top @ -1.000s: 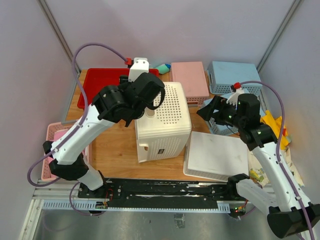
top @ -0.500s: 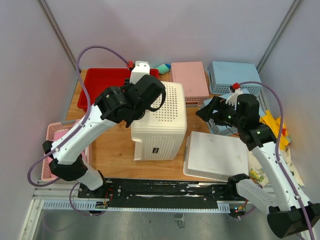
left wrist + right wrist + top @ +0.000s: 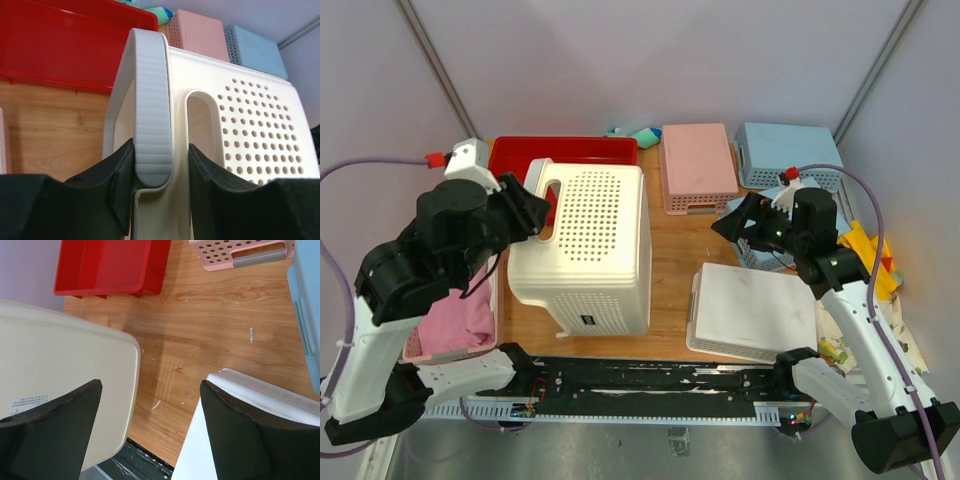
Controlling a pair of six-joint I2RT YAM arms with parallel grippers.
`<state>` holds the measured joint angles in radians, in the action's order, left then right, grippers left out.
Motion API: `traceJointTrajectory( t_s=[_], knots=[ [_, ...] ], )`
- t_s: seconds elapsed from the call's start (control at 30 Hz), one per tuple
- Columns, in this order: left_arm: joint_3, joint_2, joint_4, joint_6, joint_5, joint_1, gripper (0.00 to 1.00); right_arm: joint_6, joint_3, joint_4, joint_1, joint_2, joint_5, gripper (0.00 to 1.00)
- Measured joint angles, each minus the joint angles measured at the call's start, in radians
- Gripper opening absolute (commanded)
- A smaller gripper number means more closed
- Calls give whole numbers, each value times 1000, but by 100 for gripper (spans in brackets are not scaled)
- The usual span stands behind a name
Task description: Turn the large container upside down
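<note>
Left wrist view: left claw [image 3: 157, 167] pinches the ribbed handle [image 3: 150, 90] of the large container [image 3: 245, 150], a good hold. It is held tilted over the tabletop [image 3: 210, 330] and seems light, stiff. Right claw [image 3: 150, 390] is wide, empty.

1. Our left arm [image 3: 410, 270] reaches in from the left, wrist raised.
2. Our left gripper [image 3: 161, 165] pinches the large container [image 3: 250, 125] by its handle.
3. Our right arm [image 3: 860, 310] stands bent, with our right gripper [image 3: 150, 405] spread wide and holding nothing.
</note>
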<state>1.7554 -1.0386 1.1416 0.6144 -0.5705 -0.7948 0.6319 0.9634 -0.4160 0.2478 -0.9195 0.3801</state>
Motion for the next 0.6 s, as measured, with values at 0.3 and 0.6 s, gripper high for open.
traceJointTrajectory(
  t_s=[0.3, 0.6],
  knots=[
    [-245, 229, -19, 200, 32, 1, 0, 18, -42, 40, -3, -9, 55, 82],
    [-279, 355, 25, 313, -21, 1, 0, 209, -190, 373, 15, -194, 340, 81]
  ],
)
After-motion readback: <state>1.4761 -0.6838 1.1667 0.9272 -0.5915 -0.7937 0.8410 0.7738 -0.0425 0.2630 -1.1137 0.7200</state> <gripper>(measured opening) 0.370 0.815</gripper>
